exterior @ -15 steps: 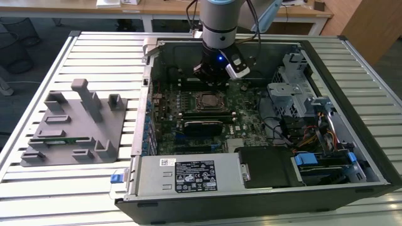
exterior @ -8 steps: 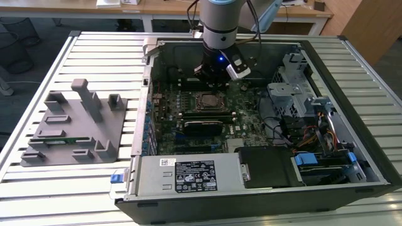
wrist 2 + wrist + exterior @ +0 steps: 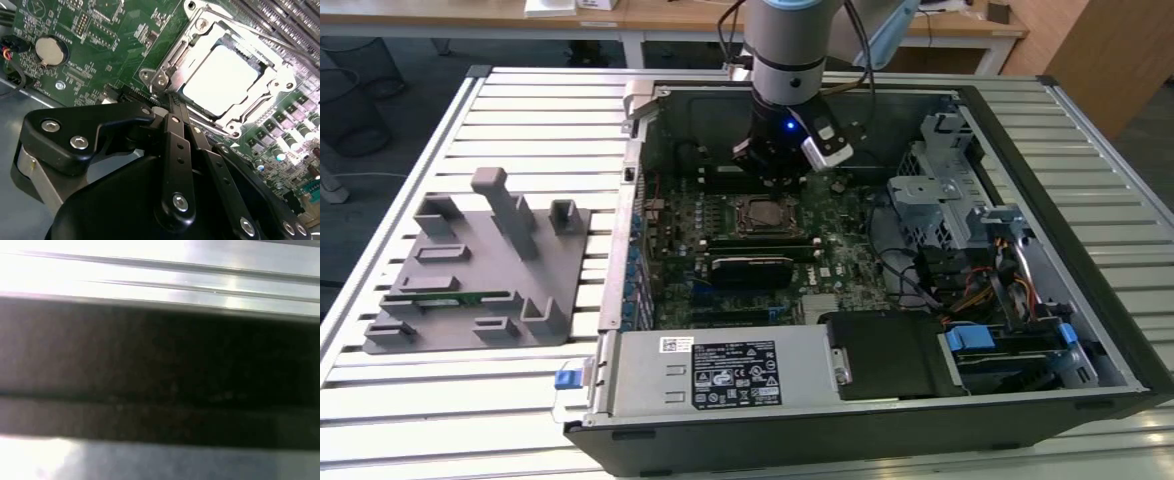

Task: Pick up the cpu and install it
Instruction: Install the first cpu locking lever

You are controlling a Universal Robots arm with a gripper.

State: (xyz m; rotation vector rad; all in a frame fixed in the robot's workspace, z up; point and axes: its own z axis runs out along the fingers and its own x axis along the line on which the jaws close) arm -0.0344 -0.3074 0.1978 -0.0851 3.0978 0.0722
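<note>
one arm [image 3: 787, 50] reaches down into an open computer case [image 3: 1067, 130] that lies on a slatted metal table [image 3: 520, 110]. the gripper [image 3: 781, 178] hangs just above the motherboard [image 3: 761, 270], toward the case's far edge and just beyond the socket [image 3: 765, 213]. in the second wrist view the gripper [image 3: 167, 100] shows as black linkage bars that meet at one narrow tip, so the jaws appear pressed together with nothing between them. the tip lies at the corner of the socket frame [image 3: 165, 80], near a frame screw; whether it touches the frame cannot be told.

the cpu [image 3: 222, 80] sits inside the socket, its pale metal top facing up and framed by the silver bracket on all sides. in the exterior view the cpu [image 3: 765, 212] appears as a small dark square near the middle of the motherboard. a round coin cell [image 3: 51, 50] sits on the board well apart from the socket.

a grey fixture [image 3: 474, 270] with upright blocks rests near the table's edge at the exterior view's left, beside the case; a green memory stick [image 3: 447, 297] lies in it. the first wrist view shows blurred pale metal slats [image 3: 160, 270] and a dark band.
</note>
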